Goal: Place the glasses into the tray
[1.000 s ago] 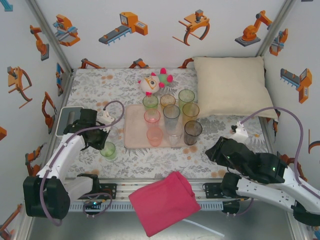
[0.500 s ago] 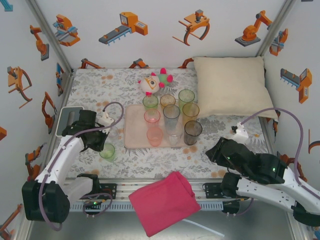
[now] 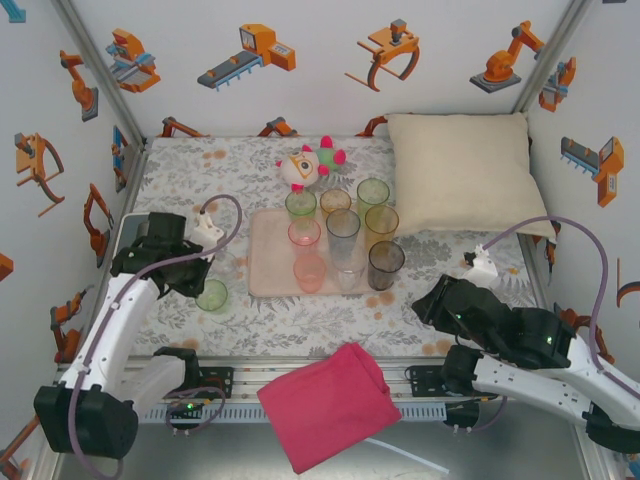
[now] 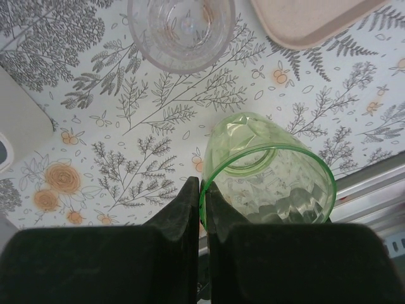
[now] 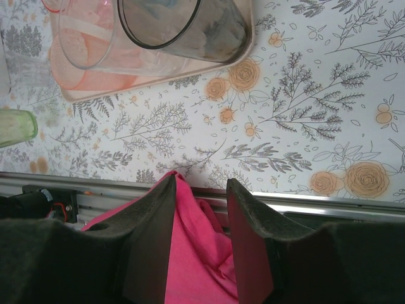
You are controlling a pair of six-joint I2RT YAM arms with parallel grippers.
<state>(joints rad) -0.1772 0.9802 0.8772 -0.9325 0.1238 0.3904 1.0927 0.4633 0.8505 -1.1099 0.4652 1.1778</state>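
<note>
A green glass (image 4: 272,171) hangs tilted in my left gripper (image 4: 204,183), which is shut on its rim, one finger inside and one outside. In the top view this green glass (image 3: 212,295) is left of the pale pink tray (image 3: 268,250), under my left gripper (image 3: 203,285). Several tinted glasses stand on the tray, among them a smoky one (image 3: 385,262) and a pink one (image 3: 309,270). A clear glass (image 4: 180,31) stands on the table just beyond the held one. My right gripper (image 5: 201,183) is open with nothing between its fingers, near the front right (image 3: 432,300).
A cream pillow (image 3: 465,170) lies at the back right and a plush toy (image 3: 310,163) behind the tray. A pink cloth (image 3: 330,405) hangs over the front rail, in front of and to the left of my right gripper. A small grey box (image 3: 125,240) sits at the left edge.
My left gripper has closed fully on the green glass's rim and has risen a little, carrying the glass slightly back and left. The right arm has not moved.
</note>
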